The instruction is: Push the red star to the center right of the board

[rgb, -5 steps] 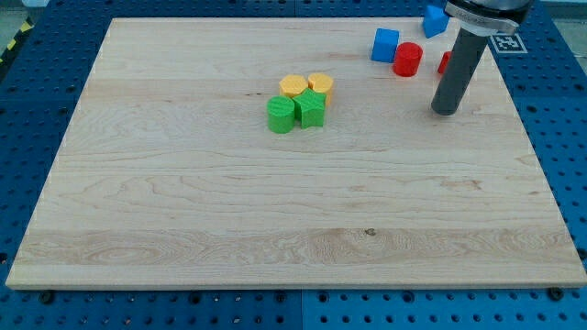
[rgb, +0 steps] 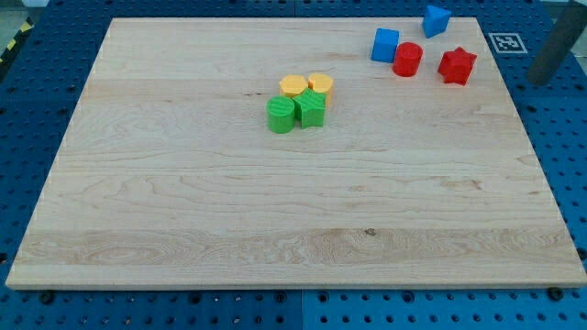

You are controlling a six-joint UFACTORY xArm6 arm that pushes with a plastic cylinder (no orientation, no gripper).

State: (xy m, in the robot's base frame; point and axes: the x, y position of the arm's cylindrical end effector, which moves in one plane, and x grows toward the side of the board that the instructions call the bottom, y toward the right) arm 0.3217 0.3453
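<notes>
We see the red star (rgb: 457,65) top right, beside the red cylinder (rgb: 407,59); our tip (rgb: 541,81), gripperless, off-board right.

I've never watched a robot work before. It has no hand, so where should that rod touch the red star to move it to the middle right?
Nothing is gripped; my tip only pushes. The red star sits near the board's top right, so center right lies toward the view's bottom. I would probably meet its top edge, centred between the points so it does not spin, coming in right of the red cylinder.
</notes>
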